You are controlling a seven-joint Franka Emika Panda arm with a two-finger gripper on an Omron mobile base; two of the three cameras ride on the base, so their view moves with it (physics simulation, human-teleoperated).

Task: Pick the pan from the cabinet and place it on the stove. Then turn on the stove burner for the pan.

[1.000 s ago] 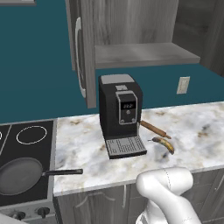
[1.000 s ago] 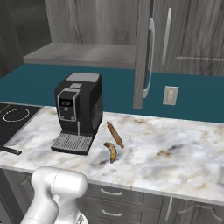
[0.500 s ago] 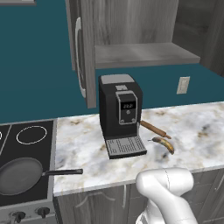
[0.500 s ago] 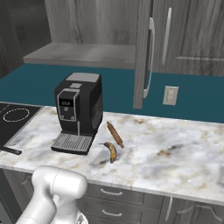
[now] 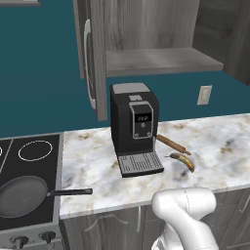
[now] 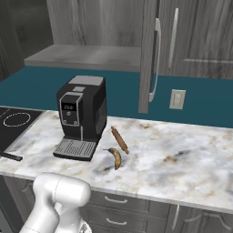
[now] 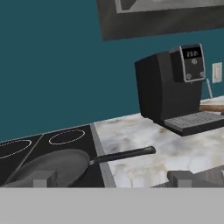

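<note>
The dark grey pan (image 5: 20, 196) lies on the front of the black glass stove (image 5: 50, 162), its black handle (image 5: 72, 192) reaching right over the counter edge. The hand view looks at the pan (image 7: 49, 167) from low and close, with the handle (image 7: 123, 155) running right. The pan covers the stove burner beneath it; a smaller white ring (image 5: 35, 150) lies behind. Two round knobs (image 5: 19, 240) sit on the grey front strip. My gripper (image 7: 111, 180) is open, its fingertips (image 7: 43, 178) wide apart in front of the pan, holding nothing. The cabinet (image 5: 93, 58) stands with its door swung out over a bare shelf (image 5: 158, 61).
A black coffee machine (image 5: 134, 126) stands on the marble counter (image 5: 93, 161) right of the stove. A rolling pin (image 5: 172, 144) and a banana (image 5: 182, 161) lie to its right. A wall outlet (image 5: 204, 94) is behind them. Drawers (image 6: 118, 202) run under the counter.
</note>
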